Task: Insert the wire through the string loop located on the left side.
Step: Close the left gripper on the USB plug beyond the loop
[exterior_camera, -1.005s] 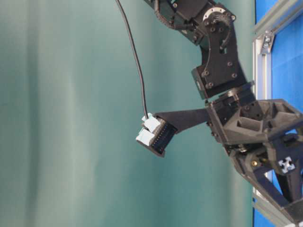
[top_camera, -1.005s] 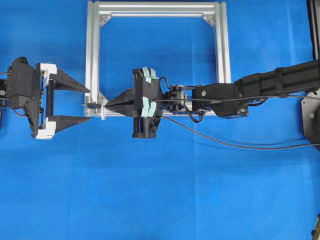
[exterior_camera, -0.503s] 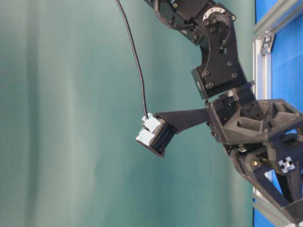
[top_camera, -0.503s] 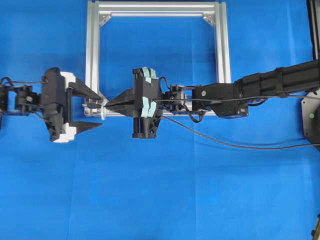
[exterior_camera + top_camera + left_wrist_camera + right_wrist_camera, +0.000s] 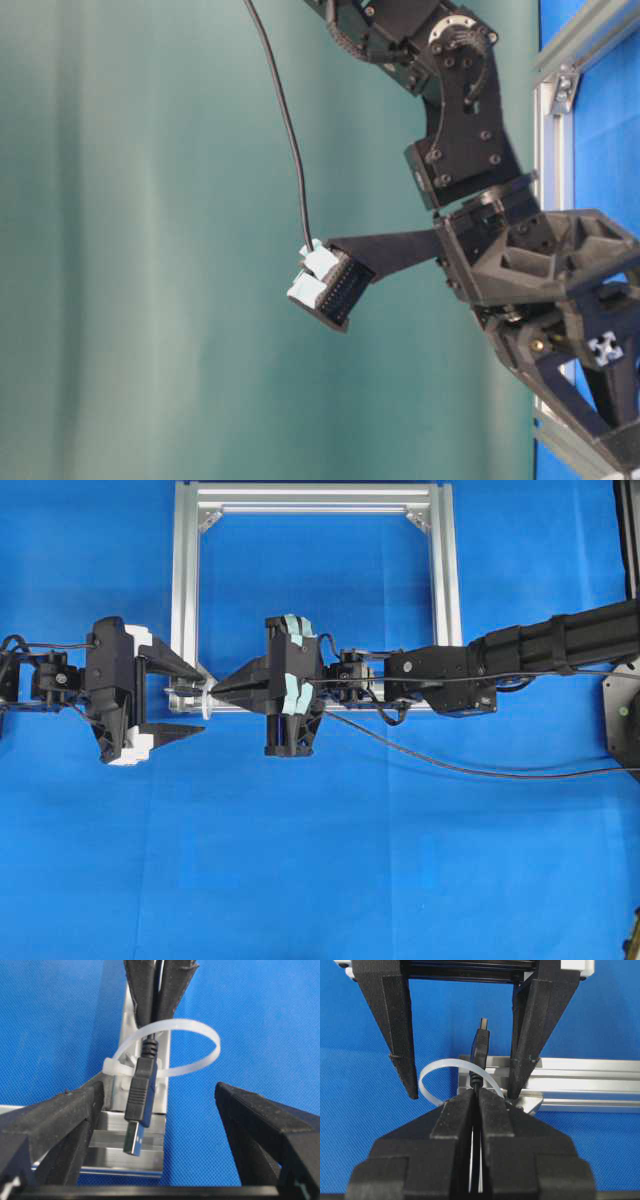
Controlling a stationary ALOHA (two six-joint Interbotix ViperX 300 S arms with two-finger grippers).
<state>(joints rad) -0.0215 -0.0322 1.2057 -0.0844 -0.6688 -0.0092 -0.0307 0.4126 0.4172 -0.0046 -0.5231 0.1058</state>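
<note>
My right gripper (image 5: 214, 687) is shut on the wire (image 5: 450, 766) just behind its black plug (image 5: 139, 1095). The plug's silvery tip sticks out through the white string loop (image 5: 192, 1042) at the frame's lower left corner. In the right wrist view the closed fingers (image 5: 457, 1110) meet on the cable, with the plug (image 5: 481, 1046) pointing away past the loop (image 5: 434, 1079). My left gripper (image 5: 185, 697) is open, one finger on either side of the plug and touching nothing. From the left wrist, the plug hangs nearer the left finger (image 5: 75, 1105) than the right finger (image 5: 250, 1110).
The silver aluminium frame (image 5: 187, 580) lies flat on the blue mat, its bottom bar (image 5: 590, 1080) running behind the loop. Slack wire trails across the mat toward the right edge. The right arm (image 5: 540, 650) reaches over the frame's lower bar.
The left gripper has travelled right from the mat's left edge until its open fingers straddle the plug. Over the last half second it has hardly shifted. The right gripper has held still.
</note>
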